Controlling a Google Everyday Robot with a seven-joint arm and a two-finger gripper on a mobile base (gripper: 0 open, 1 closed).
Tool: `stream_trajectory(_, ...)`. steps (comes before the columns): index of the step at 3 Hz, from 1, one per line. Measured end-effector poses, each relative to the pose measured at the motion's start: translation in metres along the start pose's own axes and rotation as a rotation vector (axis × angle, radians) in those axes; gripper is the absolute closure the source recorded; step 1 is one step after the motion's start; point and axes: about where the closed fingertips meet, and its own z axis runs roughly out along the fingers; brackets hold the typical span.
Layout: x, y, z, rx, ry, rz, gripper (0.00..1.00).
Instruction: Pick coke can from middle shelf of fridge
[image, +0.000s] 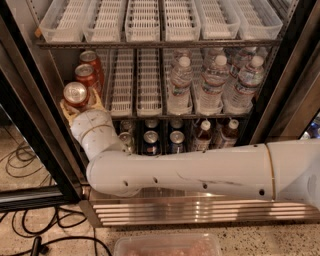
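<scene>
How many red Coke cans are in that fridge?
3, all in the middle shelf's left lane: front coke can in the gripper, second can behind it, third can rearmost. Others may be hidden.

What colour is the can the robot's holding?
Red, silver top; camera view shows it best. The gripper holds the coke can at the middle shelf, left side.

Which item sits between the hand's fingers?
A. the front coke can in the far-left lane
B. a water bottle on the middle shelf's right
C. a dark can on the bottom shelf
A: the hand, at the middle shelf left end, has tan fingers flanking the front coke can.
</scene>
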Motion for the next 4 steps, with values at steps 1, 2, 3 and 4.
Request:
stream_trajectory(1, -0.001, 0.0, -0.025, -0.028, 0.036, -0.009, 1.0)
stream_trajectory(2, -0.005, -0.004, -0.061, -0.031, 0.052, -0.014, 1.0)
stream_trajectory(3, -0.009, -0.008, -0.093, -0.034, 0.066, -0.019, 1.0)
stream_trajectory(4, -0.013, -0.013, -0.12, -0.033, 0.08, -0.029, 1.0)
